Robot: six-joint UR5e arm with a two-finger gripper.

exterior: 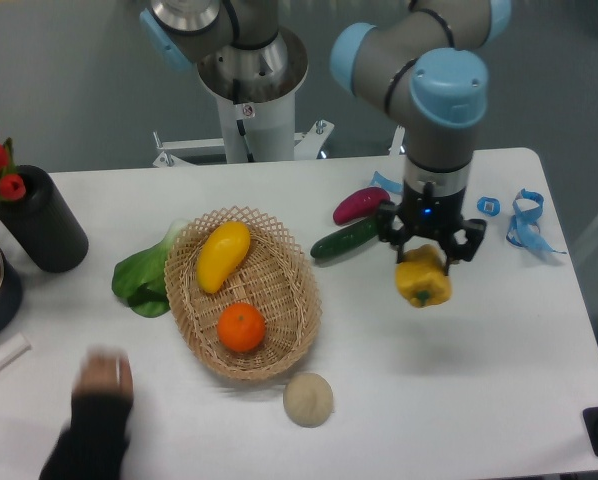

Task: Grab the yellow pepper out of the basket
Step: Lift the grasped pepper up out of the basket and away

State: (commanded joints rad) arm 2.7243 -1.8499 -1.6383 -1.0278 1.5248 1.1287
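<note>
The yellow pepper (423, 281) hangs above the white table, well to the right of the basket (279, 270), with my gripper (427, 250) shut on its top. The woven basket sits left of centre and holds an elongated yellow fruit (222, 254) and an orange (241, 327). The pepper's stem end is visible below the fingers.
A cucumber (351, 238) and a purple eggplant (361, 205) lie just left of the gripper. A beige round fruit (308, 398) sits in front of the basket, leafy greens (145, 278) to its left. A blurred dark hand (97, 415) shows at the front left. Blue tape pieces (524, 222) lie far right.
</note>
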